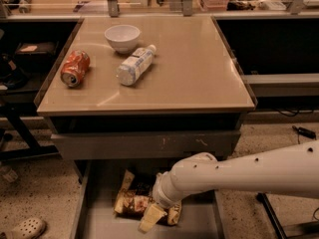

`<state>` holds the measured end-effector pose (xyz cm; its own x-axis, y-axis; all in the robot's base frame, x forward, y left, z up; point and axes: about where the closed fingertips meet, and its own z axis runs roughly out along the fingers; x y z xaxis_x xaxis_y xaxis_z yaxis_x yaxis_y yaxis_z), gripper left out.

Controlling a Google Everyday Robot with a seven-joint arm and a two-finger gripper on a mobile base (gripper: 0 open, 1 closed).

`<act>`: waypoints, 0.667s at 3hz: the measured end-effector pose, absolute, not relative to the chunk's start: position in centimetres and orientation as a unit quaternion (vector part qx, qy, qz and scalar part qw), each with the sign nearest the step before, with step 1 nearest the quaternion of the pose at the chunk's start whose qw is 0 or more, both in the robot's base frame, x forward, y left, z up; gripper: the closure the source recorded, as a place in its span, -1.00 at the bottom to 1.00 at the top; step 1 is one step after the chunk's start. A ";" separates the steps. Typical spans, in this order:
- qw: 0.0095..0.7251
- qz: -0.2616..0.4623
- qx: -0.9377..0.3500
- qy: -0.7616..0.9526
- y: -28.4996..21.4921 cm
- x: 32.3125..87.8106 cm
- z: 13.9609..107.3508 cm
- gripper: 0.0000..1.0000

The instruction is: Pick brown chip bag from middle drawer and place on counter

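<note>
Tool [155, 211] low in middle drawer [99, 226], drawer front [144, 146] close overhead

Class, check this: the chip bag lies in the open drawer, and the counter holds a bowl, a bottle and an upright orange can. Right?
No: the camera view shows the orange can lying on its side on the counter. The rest holds; the pincer is down at the chip bag in the drawer.
</note>
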<state>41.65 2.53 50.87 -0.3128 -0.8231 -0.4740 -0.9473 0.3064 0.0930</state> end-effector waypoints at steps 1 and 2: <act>0.188 0.188 -0.542 0.797 3.2 43.4 47.1 -1.00; 0.203 0.194 -0.530 0.800 3.7 44.8 44.2 -1.00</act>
<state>44.76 3.67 44.16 -0.3549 -0.7696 -0.5308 -0.9273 0.3619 0.0953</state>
